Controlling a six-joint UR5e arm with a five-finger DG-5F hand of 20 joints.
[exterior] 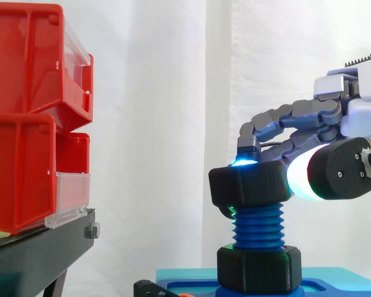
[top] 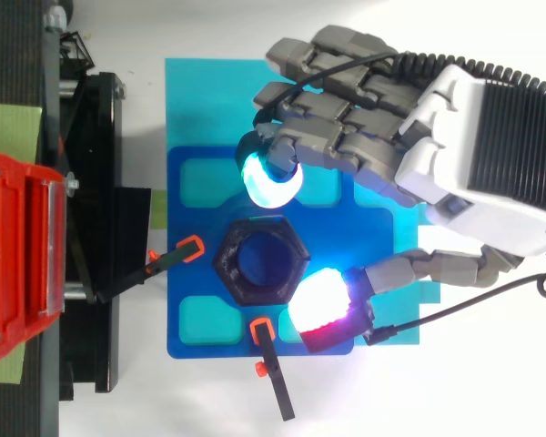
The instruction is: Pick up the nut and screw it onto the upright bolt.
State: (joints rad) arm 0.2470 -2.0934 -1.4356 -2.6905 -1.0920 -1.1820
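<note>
White curtain (exterior: 161, 124) behind, blue base (top: 196, 218) below; robot hand (top: 455, 182) reaches around black nut (exterior: 250, 185) atop the bolt (exterior: 258, 226).

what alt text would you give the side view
A robot hand at the right reaches around a black hex nut with curled fingers, the nut sitting on top of an upright blue threaded bolt. The bolt rises from a black collar on a blue base; red bins stacked on a black stand are at left, before a white curtain.

Black hex nut (exterior: 250, 184) sits atop upright blue bolt (exterior: 257, 228).
</note>
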